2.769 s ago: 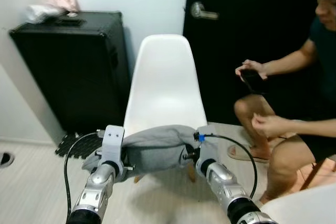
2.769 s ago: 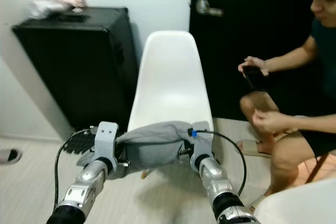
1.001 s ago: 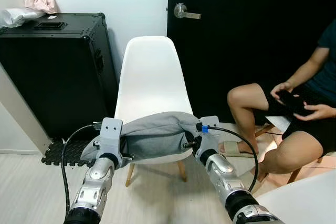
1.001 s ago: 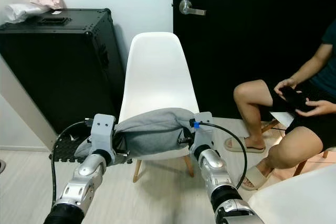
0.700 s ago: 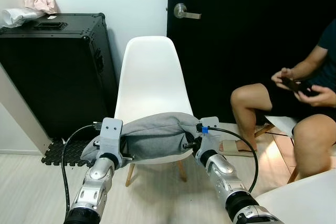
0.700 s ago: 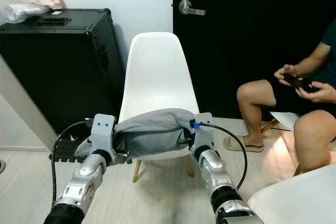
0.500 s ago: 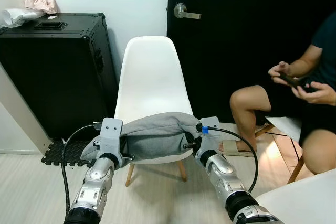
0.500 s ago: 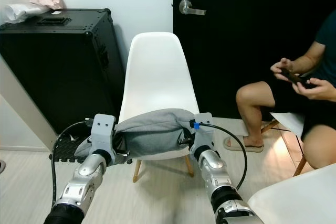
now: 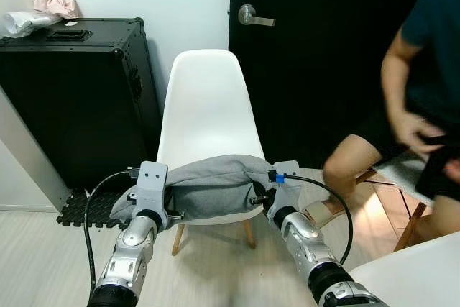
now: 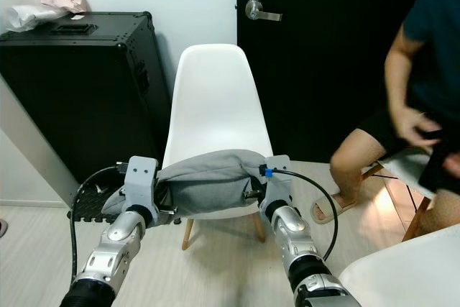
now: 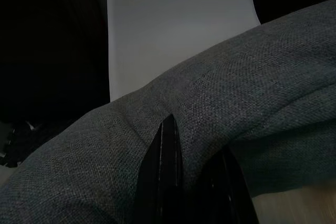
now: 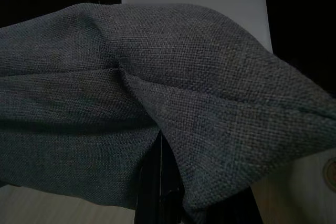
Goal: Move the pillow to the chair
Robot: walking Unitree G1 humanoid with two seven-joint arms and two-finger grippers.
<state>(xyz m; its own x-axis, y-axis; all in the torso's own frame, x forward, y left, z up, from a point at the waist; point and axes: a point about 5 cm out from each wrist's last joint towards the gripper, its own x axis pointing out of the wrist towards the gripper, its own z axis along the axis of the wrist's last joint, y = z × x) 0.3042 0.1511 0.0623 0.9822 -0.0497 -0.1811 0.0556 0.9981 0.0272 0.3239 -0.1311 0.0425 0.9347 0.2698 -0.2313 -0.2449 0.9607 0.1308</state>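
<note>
Closest to the camera are the robot's two silver arms, reaching forward. The left gripper (image 11: pixel 181 174) has its black fingers pinched tight on one end of the gray pillow (image 9: pixel 212 188). The right gripper (image 12: pixel 160 192) has its fingers pinched tight on the other end. The cloth bunches up where each one bites it.

The pillow hangs between the two grippers, up off the floor (image 9: pixel 43 249). It is right in front of the chair (image 9: pixel 208 109), at about the height of the seat. It covers the front of the seat, so you cannot tell if it touches.

A white tabletop corner (image 9: pixel 413 275) pokes in low on the right.

The chair is white with wooden legs and a tall round back. It stands against the wall.

To the left of the chair is a big black case (image 9: pixel 75 98). On top of it lie a pink cloth (image 9: pixel 50 1) and a white bag (image 9: pixel 21 23). A black mat (image 9: pixel 83 208) lies on the floor by the case.

Behind the chair on the right is a black door (image 9: pixel 309 55) with a silver handle (image 9: pixel 253 16).

On the far right is a person (image 10: pixel 424 84) in a dark shirt and shorts, bending over, blurry. One foot wears a sandal (image 10: pixel 329 210).
</note>
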